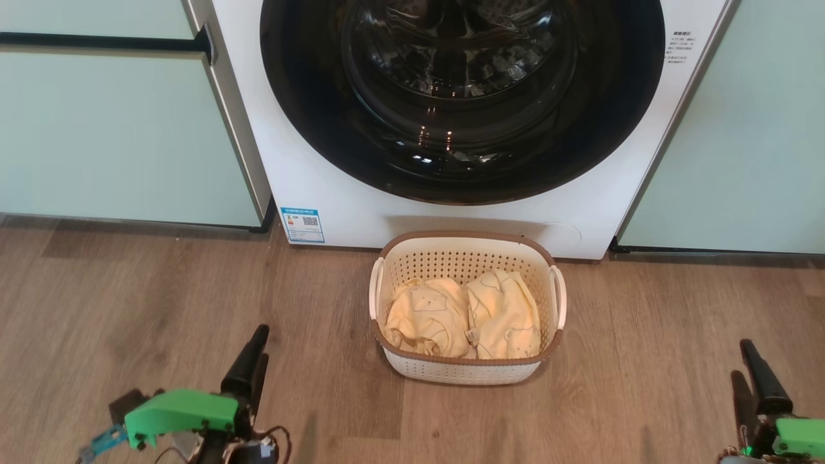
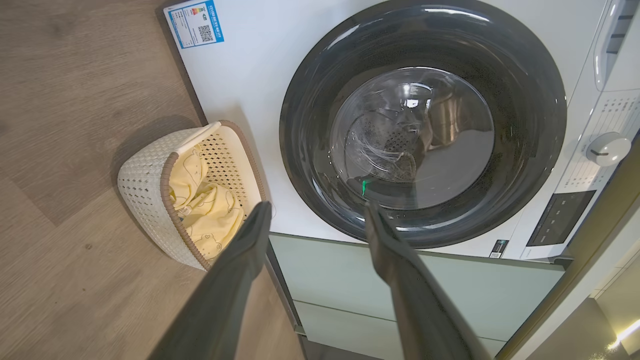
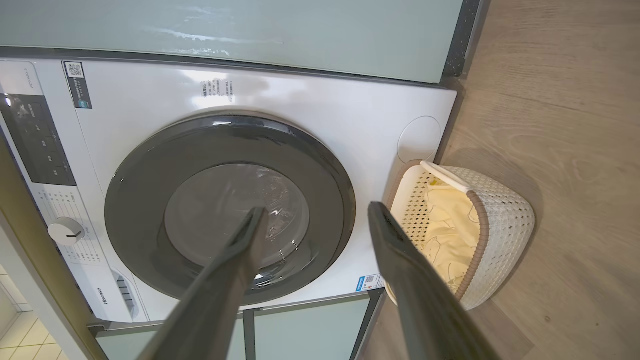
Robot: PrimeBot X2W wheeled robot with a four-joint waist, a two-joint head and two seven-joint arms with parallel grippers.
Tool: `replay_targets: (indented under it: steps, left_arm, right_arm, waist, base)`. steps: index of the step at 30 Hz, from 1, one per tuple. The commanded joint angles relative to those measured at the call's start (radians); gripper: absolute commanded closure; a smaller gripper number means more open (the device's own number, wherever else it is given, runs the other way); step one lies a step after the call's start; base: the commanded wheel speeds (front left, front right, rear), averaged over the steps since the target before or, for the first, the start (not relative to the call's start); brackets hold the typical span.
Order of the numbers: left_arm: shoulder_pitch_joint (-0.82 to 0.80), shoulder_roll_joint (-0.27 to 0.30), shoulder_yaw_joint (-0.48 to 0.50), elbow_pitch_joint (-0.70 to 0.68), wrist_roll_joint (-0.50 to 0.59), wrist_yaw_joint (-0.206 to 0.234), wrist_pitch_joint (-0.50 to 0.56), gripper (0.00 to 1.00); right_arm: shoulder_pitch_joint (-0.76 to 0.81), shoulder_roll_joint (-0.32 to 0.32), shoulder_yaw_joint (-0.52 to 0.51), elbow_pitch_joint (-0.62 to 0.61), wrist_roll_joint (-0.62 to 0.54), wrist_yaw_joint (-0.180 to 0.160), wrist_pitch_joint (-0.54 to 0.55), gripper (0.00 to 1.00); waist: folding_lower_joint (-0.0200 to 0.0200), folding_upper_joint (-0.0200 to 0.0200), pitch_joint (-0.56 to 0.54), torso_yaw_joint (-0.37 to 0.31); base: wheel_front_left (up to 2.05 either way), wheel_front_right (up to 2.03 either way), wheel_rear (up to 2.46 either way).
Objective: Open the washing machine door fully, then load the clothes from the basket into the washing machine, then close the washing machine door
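The washing machine (image 1: 348, 193) stands straight ahead, and the washing machine door (image 1: 461, 96) lies shut against its front, black rim and glass bowl facing me. On the floor just before it sits the basket (image 1: 464, 370), holding the clothes (image 1: 464, 312), two pale yellow garments side by side. My left gripper (image 1: 258, 348) hovers low at the left, my right gripper (image 1: 742, 361) low at the right, both well apart from the basket. In the left wrist view the left gripper (image 2: 316, 207) is open and empty before the door (image 2: 422, 122). The right gripper (image 3: 316, 210) is likewise open, between door (image 3: 230, 210) and basket (image 3: 505, 225).
Pale green cabinet panels flank the machine on the left (image 1: 116, 129) and right (image 1: 741, 142). Wooden floor (image 1: 129, 309) spreads around the basket. The machine's control knob (image 2: 607, 149) sits on its upper panel.
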Motion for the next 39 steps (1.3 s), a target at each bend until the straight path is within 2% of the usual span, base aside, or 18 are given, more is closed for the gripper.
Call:
replay_targets:
  steps: [1, 7, 12, 17, 20, 26, 39]
  left_arm:
    - [-0.053, 0.019, 0.011, -0.033, 0.002, -0.003, -0.006, 0.00]
    - [-0.067, 0.026, 0.013, -0.023, 0.135, -0.004, -0.026, 0.00]
    - [-0.072, 0.016, 0.028, -0.033, 0.270, -0.001, -0.041, 0.00]
    - [-0.074, 0.010, 0.024, -0.038, 0.389, 0.003, -0.056, 0.00]
    - [-0.077, 0.010, 0.017, -0.042, 0.476, 0.006, -0.068, 0.00]
    - [-0.081, 0.015, 0.002, -0.054, 0.598, 0.014, -0.085, 0.00]
    - [-0.088, 0.019, -0.019, -0.064, 0.770, 0.016, -0.121, 0.00]
  right_arm:
    - [-0.059, -0.023, 0.005, -0.033, -0.002, -0.001, -0.005, 0.00]
    - [-0.074, -0.042, 0.016, -0.012, -0.101, -0.001, -0.029, 0.00]
    - [-0.087, -0.044, -0.001, -0.005, -0.229, -0.001, -0.044, 0.00]
    - [-0.091, -0.040, -0.011, -0.009, -0.384, -0.001, -0.059, 0.00]
    - [-0.091, -0.042, -0.013, -0.013, -0.521, -0.001, -0.071, 0.00]
    - [-0.094, -0.041, -0.018, -0.017, -0.697, -0.001, -0.089, 0.00]
    - [-0.106, -0.033, -0.023, -0.015, -0.903, -0.002, -0.124, 0.00]
  waist:
    - [0.0000, 0.0000, 0.000, 0.000]
    - [0.0000, 0.0000, -0.001, 0.001]
    - [0.0000, 0.0000, -0.001, 0.001]
    - [0.0000, 0.0000, -0.002, 0.001]
    - [0.0000, 0.0000, -0.003, 0.002]
    - [0.0000, 0.0000, -0.003, 0.002]
    - [0.0000, 0.0000, -0.001, 0.000]
  base:
    - [0.00, 0.00, 0.00]
    - [0.00, 0.00, 0.00]
    - [0.00, 0.00, 0.00]
    - [0.00, 0.00, 0.00]
    - [0.00, 0.00, 0.00]
    - [0.00, 0.00, 0.00]
    - [0.00, 0.00, 0.00]
